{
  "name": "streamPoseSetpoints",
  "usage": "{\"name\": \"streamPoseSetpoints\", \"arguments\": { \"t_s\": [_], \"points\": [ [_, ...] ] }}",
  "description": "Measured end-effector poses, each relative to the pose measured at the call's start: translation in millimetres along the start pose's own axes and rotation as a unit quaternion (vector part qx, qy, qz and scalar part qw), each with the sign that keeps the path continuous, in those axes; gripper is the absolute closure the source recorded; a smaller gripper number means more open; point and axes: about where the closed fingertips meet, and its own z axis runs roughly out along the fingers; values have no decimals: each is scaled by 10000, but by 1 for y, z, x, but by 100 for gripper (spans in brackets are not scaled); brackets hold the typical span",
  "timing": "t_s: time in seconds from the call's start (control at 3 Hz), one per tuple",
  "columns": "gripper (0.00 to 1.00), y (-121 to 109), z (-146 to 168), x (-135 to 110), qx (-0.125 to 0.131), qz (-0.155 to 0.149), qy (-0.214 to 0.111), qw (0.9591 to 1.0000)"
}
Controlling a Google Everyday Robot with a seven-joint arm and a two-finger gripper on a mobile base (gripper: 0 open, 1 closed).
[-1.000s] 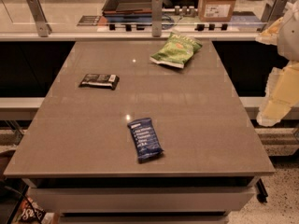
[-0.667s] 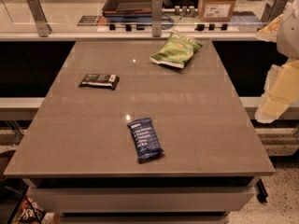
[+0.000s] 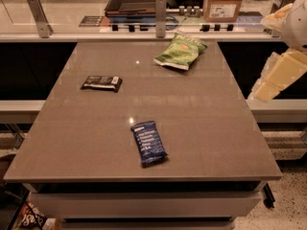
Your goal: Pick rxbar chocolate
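The rxbar chocolate (image 3: 101, 83), a small flat bar in a black wrapper with white lettering, lies on the left part of the grey table (image 3: 201, 128). My gripper (image 3: 279, 76) shows as cream-coloured parts at the right edge of the view. It is off the table's right side, far from the black bar, and holds nothing that I can see.
A blue-wrapped bar (image 3: 148, 142) lies near the table's front centre. A green chip bag (image 3: 181, 51) lies at the back right. Behind the table runs a counter with a metal rail post (image 3: 160, 15), a tray (image 3: 136, 0) and a cardboard box (image 3: 224, 2).
The cream arm parts at the right edge have moved slightly upward. The bars and the bag have not moved.
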Motion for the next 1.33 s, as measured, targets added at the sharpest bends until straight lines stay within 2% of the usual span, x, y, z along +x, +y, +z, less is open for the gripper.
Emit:
{"name": "streamPoseSetpoints", "arguments": {
  "t_s": [0.33, 0.67, 1.0, 1.33],
  "points": [
    [0, -22, 19, -17, 236, 95, -829, 9962],
    [0, -39, 45, -43, 245, 115, -1693, 9852],
    [0, -48, 71, -69, 32, 86, -2339, 9722],
    [0, -45, 118, -111, -371, 85, -2799, 9593]
  ]
}}
